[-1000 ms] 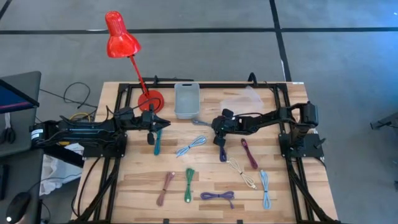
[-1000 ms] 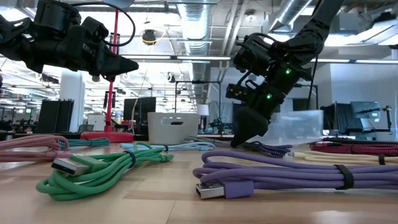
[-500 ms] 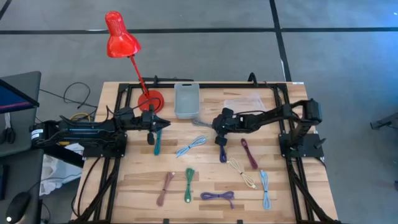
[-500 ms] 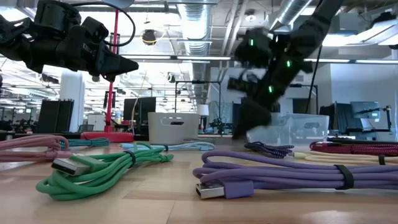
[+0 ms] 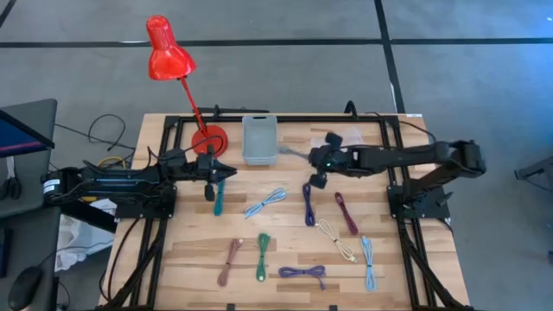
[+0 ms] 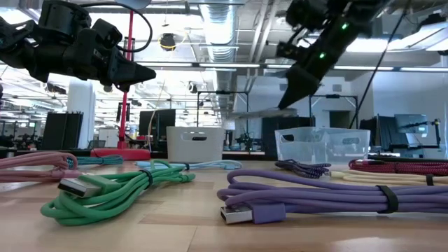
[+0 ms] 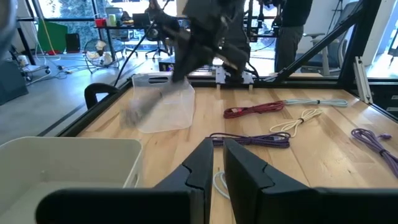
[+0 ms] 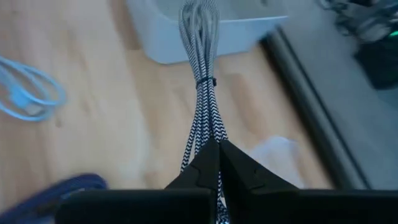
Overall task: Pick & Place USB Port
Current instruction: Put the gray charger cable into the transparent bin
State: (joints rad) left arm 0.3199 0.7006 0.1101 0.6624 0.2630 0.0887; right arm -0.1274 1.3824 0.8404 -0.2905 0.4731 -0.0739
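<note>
From above, your right hand [image 5: 316,168] hangs just beside the bin [image 5: 259,138], clamped on a braided cable [image 5: 294,154] that reaches toward the bin. From its wrist, the cable [image 8: 200,93] looks stiff and light; you hold one end of the bundle. Your left hand [image 5: 216,173] waits, fingers nearly together, holding nothing.

Right claw [image 5: 316,166] raised mid-table, fingers clamped together — left claw [image 5: 226,173] hovering, nearly closed

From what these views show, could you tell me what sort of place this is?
Probably an open-plan robotics lab or workshop: exposed ceiling ducts, rows of desks with monitors, and a wooden table framed in black rails.
</note>
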